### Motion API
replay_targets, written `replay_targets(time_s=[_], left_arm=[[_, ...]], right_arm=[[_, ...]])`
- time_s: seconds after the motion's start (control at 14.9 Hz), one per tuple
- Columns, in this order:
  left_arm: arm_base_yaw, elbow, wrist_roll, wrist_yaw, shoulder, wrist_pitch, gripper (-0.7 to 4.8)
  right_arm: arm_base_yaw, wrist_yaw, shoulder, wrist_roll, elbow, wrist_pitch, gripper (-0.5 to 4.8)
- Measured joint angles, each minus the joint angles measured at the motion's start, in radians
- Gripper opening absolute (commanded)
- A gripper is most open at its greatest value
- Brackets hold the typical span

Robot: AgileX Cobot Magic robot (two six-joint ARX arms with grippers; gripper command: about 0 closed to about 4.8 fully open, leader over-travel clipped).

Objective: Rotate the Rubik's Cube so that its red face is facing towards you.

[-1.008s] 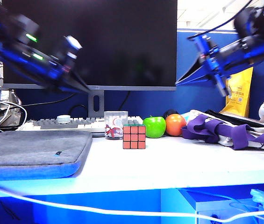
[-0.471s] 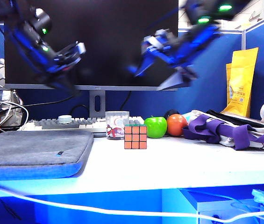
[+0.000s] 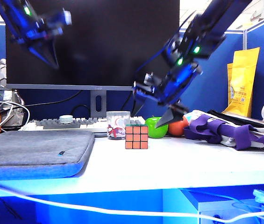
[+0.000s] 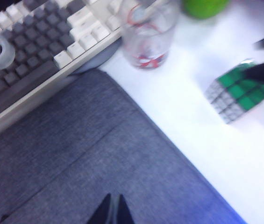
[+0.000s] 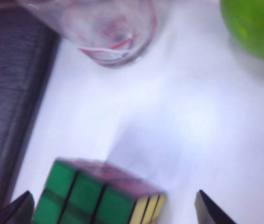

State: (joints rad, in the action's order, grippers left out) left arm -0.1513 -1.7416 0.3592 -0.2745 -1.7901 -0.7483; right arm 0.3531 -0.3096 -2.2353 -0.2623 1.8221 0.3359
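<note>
Standing on the white table (image 3: 178,163), the Rubik's Cube (image 3: 136,137) sits just in front of the clear printed cup (image 3: 117,124) and beside the green apple (image 3: 157,128), square to the exterior camera. The side turned toward that camera shows nine pale orange-salmon stickers in a black grid. Its top is green in both wrist views; the left wrist view shows a white side next to the green, the right wrist view a pinkish-red side and a yellow one. The cube rests flat and untouched.

Right gripper (image 3: 155,111): low, just above and behind the cube, its two fingertips spread wide to either side of the cube in the right wrist view, nothing between them but the cube below.

Left gripper (image 3: 51,59): high at the upper left before the dark monitor (image 3: 113,42), over the grey padded sleeve (image 3: 33,151); fingertips pressed together, holding nothing.
</note>
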Motion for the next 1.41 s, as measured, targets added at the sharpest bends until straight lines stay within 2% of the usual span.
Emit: replay_targets(time_s=[0.27,0.61,0.74,0.87,1.14,1.21,1.28,1.34,1.41], left_arm=[[0.001,0.000,-0.008,-0.029,0.021,-0.054,0.25],[0.001,0.000,-0.017,-0.063,0.021,-0.082,0.25],[0.001,0.000,-0.020,-0.070,0.021,-0.093,0.25],[0.001,0.000,-0.032,-0.119,0.023,-0.111,0.25],[0.001,0.000,-0.037,-0.139,0.042,-0.110,0.25],[0.001,0.000,-0.038,-0.143,0.042,-0.110,0.25],[0.001,0.000,-0.038,-0.145,0.042,-0.111,0.25],[0.001,0.000,-0.038,-0.145,0.042,-0.111,0.25],[0.001,0.000,-0.038,-0.145,0.042,-0.111,0.25]], right_arm=[[0.016,-0.024,-0.072,-0.037,0.148,0.049,4.79],[0.042,0.066,-0.077,-0.021,0.157,0.187,4.79],[0.074,0.082,-0.077,-0.020,0.157,0.195,4.79],[0.114,0.102,-0.080,-0.022,0.159,0.194,4.79],[0.130,0.152,-0.106,0.000,0.161,0.248,4.79],[0.130,0.155,-0.106,0.014,0.161,0.249,2.64],[0.131,0.155,-0.106,0.017,0.161,0.248,1.70],[0.131,0.151,-0.105,0.024,0.161,0.246,1.05],[0.132,0.152,-0.104,0.034,0.163,0.248,0.08]])
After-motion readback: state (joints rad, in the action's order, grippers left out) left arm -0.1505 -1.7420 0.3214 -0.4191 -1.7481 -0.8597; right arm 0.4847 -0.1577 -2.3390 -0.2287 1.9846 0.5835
